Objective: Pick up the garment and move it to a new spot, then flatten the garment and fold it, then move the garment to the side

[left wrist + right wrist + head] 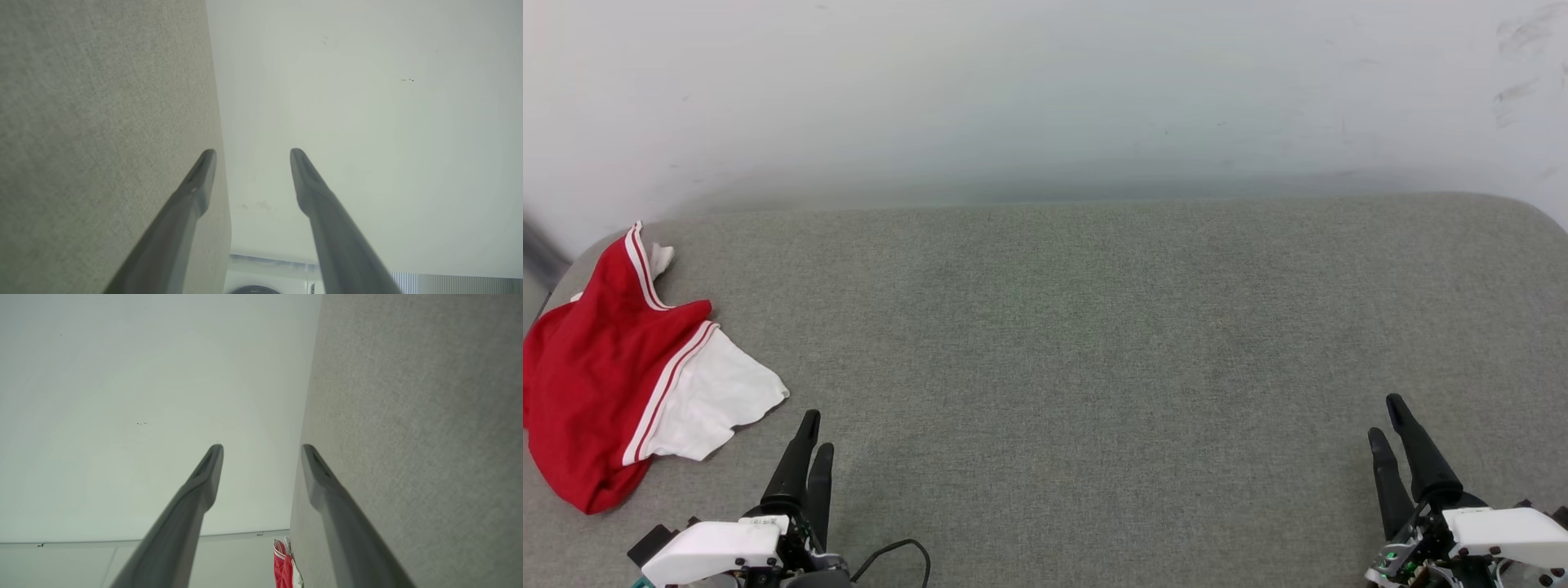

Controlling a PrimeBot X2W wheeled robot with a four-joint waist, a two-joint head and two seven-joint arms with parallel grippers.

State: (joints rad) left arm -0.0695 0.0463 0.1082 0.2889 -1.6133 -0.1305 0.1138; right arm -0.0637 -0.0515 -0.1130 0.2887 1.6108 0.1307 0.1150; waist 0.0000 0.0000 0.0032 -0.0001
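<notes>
While apart (both pairs), jaws off garment [596, 384]

The garment [596, 384] was solid red in the body, with a white sleeve and narrow red-and-white striped trim along the sleeve seam and one edge. The surface [1094, 343] carried a uniform grey-green heathered weave, and the wall [1045, 90] behind it was off-white with a few dark scuff marks at the upper right. The left tool [818, 431] and right tool [1384, 415] had black fingers on white housings, and a black cable [907, 549] lay beside the left housing.
</notes>
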